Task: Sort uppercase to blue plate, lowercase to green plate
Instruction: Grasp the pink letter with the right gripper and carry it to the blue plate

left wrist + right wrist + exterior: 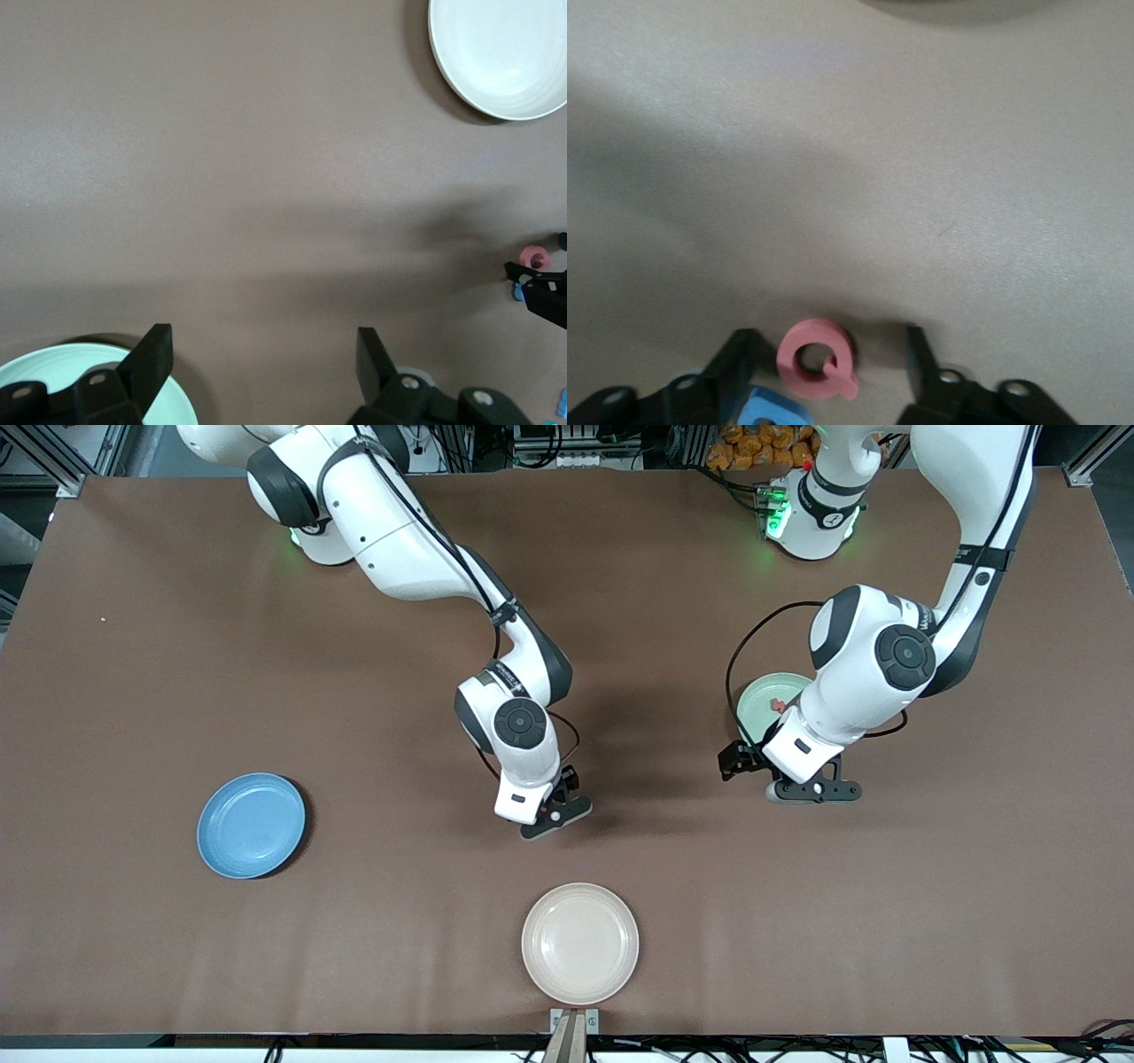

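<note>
step in hand: right end effector [826, 354], fingers parted, straddling flat red foam letter q [816, 358] on brown bench [133, 646]; next, clench and carry to round sky-blue plate [252, 825]; left end effector [263, 359] released beside pale mint-green plate [53, 376].

The table [177, 646] wears a matt brown cover, smooth, with faint creases. The blue plate [252, 825], green plate [762, 695] and beige plate [580, 943] all look like smooth plastic with a soft sheen. The red Q [816, 359] looks like matt foam, slightly grainy, and so does the blue letter [772, 409] just beside it. Both arms have glossy white plastic shells with black joints. The left tool [261, 367] and right tool [828, 367] have matt black plastic fingers.
</note>
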Robot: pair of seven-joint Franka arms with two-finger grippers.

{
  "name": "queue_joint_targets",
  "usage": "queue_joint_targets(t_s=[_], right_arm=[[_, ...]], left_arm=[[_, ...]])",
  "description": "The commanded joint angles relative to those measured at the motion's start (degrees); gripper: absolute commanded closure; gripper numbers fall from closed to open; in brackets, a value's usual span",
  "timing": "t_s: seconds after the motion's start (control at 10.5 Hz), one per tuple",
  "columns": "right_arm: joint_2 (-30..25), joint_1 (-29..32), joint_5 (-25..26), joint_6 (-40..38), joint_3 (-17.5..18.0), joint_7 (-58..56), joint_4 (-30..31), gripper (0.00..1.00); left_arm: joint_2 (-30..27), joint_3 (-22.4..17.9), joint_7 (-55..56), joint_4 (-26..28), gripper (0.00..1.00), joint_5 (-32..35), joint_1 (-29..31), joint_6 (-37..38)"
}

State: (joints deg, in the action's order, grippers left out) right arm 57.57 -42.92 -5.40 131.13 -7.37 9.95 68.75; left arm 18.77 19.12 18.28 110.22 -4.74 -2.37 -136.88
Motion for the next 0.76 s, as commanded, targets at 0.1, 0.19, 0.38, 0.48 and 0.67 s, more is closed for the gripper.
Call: queue_joint_targets(t_s=[0.1,0.19,0.38,0.48,0.67], right_arm=[[-0.8,0.1,0.2,-0.3,0.4,0.9,1.9,1.00],[-1.1,0.3,0.1,-0.4,0.4,0.9,1.9,1.00],[-2.3,0.4,0.0,-0.6,0.5,2.3,1.9,1.00],[-3.6,0.6,0.0,-2.2,0.4,4.4,1.9,1.00],[-6.9,3.1,0.0,-8.6,0.3,5.4,1.9,1.00]], left_arm=[[0.3,-0.1,-0.2,-0.9,0.08,-0.8,-0.3,0.7],[0.3,-0.1,-0.2,-0.9,0.08,-0.8,-0.3,0.6],[0.4,-0.1,-0.2,-0.8,0.08,-0.7,-0.3,0.6],[0.4,-0.1,-0.2,-0.6,0.08,-0.7,-0.3,0.6],[2.1,-0.1,1.2,-1.1,0.08,-1.0,-2.3,0.6]])
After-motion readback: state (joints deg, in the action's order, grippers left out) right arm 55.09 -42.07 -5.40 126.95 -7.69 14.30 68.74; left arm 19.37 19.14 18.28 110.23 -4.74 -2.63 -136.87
